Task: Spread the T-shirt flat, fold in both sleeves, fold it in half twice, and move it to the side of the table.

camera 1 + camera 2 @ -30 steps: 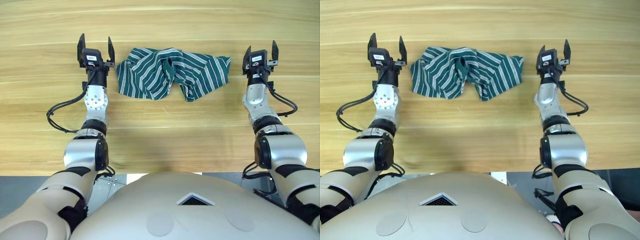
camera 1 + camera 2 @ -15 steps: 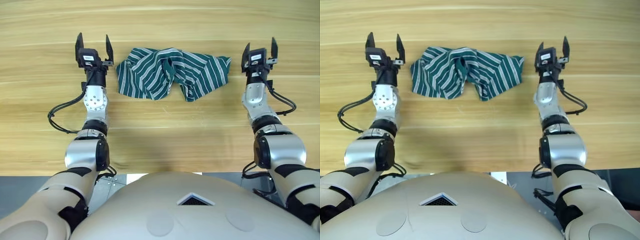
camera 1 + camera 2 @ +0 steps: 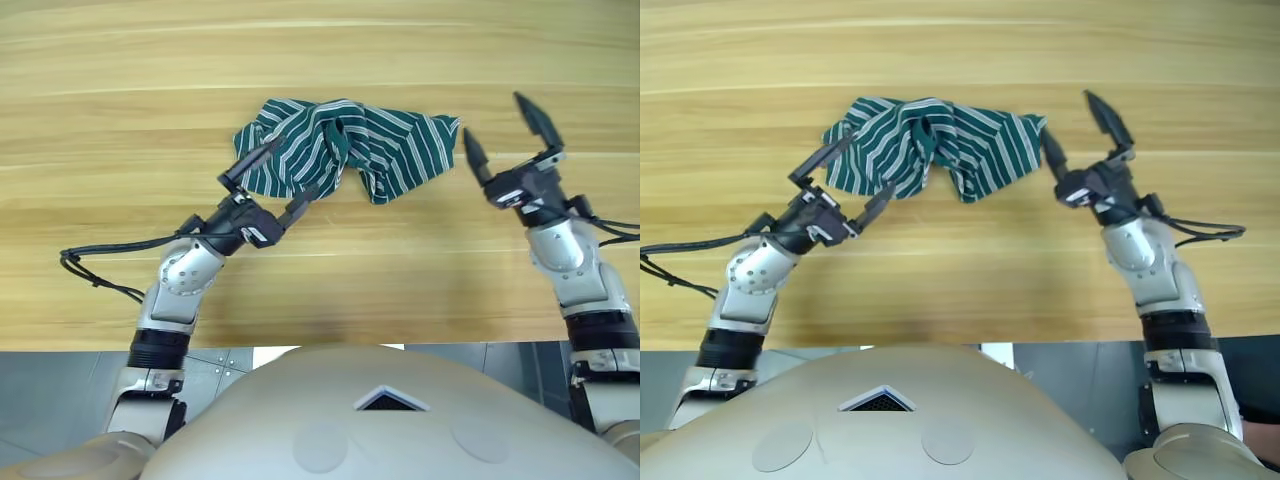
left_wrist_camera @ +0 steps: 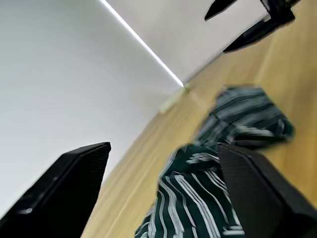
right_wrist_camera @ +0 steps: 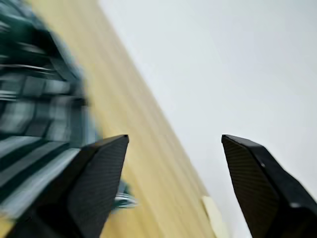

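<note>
T-shirt (image 3: 345, 145) in a crumpled heap, sleeves indistinct, left hand (image 3: 272, 183) and right hand (image 3: 495, 118) at its ends, both spread.

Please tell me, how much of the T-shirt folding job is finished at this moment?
Nothing looks done yet: the T-shirt lies crumpled on the table. In hand: the left gripper and the right gripper are open at its two ends, holding nothing. Left to do: spreading it flat, folding both sleeves, two half folds, moving it aside.

Soft, rumpled striped cloth T-shirt (image 3: 400, 150), smooth pale wood table (image 3: 320, 40) with faint sheen
</note>
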### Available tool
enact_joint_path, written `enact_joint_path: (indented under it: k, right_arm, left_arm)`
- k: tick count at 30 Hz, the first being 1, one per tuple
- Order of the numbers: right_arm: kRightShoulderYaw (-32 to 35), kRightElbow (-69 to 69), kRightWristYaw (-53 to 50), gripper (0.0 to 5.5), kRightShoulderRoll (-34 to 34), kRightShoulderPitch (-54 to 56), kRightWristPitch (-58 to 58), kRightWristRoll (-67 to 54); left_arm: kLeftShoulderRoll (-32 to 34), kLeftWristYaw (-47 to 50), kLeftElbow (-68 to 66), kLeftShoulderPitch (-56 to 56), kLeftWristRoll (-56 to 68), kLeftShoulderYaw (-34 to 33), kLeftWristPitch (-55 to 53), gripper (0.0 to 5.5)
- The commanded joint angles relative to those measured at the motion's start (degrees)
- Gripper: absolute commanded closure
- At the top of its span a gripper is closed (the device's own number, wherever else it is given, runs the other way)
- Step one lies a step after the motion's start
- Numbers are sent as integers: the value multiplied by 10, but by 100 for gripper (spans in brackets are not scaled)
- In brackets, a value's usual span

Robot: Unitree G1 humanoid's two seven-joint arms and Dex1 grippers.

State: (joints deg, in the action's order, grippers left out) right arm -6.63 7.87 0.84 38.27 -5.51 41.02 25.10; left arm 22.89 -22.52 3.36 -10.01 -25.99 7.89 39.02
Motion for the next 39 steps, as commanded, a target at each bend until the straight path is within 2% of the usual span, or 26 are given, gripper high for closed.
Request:
enact_joint_path:
  k: [1, 4, 10, 17, 20, 27, 39]
  right_arm:
    - [-31, -46, 76, 200, 21, 5, -25, 29]
    - [-54, -59, 112, 200, 19, 14, -35, 49]
    - [-69, -68, 153, 200, 29, 15, -49, 80]
    - [-55, -65, 163, 200, 56, -2, -60, 92]
    - [-55, -35, 160, 200, 61, 11, -61, 92]
    - [-52, -14, 161, 200, 75, 11, -58, 87]
    - [-62, -1, 163, 200, 82, -2, -59, 98]
  left_arm:
    - [37, 30, 14, 28, -149, 9, -53, 153]
    - [46, 48, 22, 46, -212, 23, -79, 153]
    - [67, 41, 32, 31, -249, 62, -109, 153]
    - [105, -29, 95, -21, -144, 93, -102, 153]
    - [115, -25, 67, -10, -176, 98, -123, 153]
    - [108, 27, 20, 25, -244, 106, -177, 153]
    - [76, 86, -42, 55, -240, 143, -197, 153]
